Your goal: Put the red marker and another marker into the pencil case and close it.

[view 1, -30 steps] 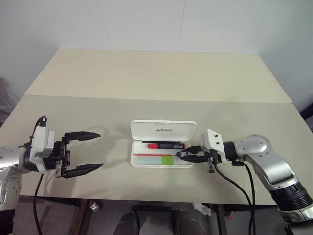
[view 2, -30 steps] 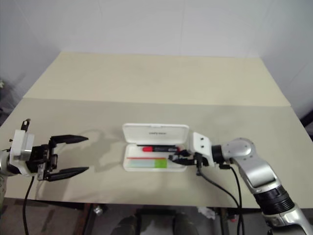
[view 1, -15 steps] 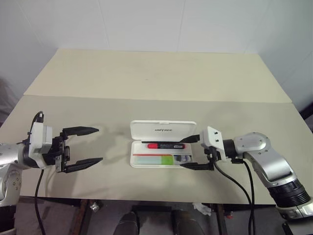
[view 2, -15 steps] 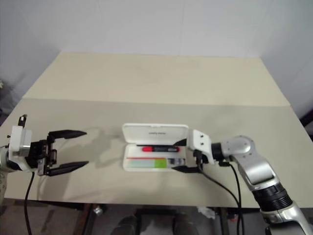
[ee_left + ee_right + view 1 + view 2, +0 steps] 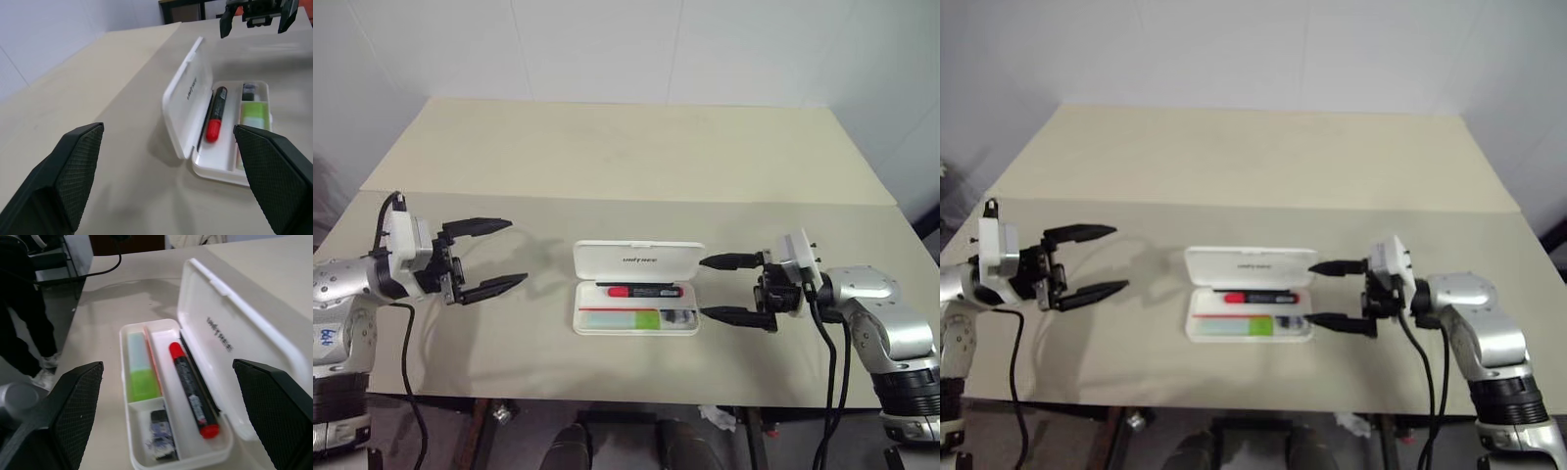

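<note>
pencil case (image 5: 637, 291) open, between pincers | left pincer (image 5: 490, 257) wide | right pincer (image 5: 722, 288) wide

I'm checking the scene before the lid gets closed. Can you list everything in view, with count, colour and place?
pencil case: one, white, open on the near part of the table, lid standing up at the far side.
red marker: one, dark body with red cap, lying in the case's far compartment.
green highlighter: one, pale mint with lime cap, lying in the case's near compartment.
small dark piece: one, grey-black, in the small compartment at the case's right end.
table: one, beige, under everything.
left gripper: one, black fingers spread open, empty, left of the case.
right gripper: one, black fingers spread open, empty, just right of the case.
</note>
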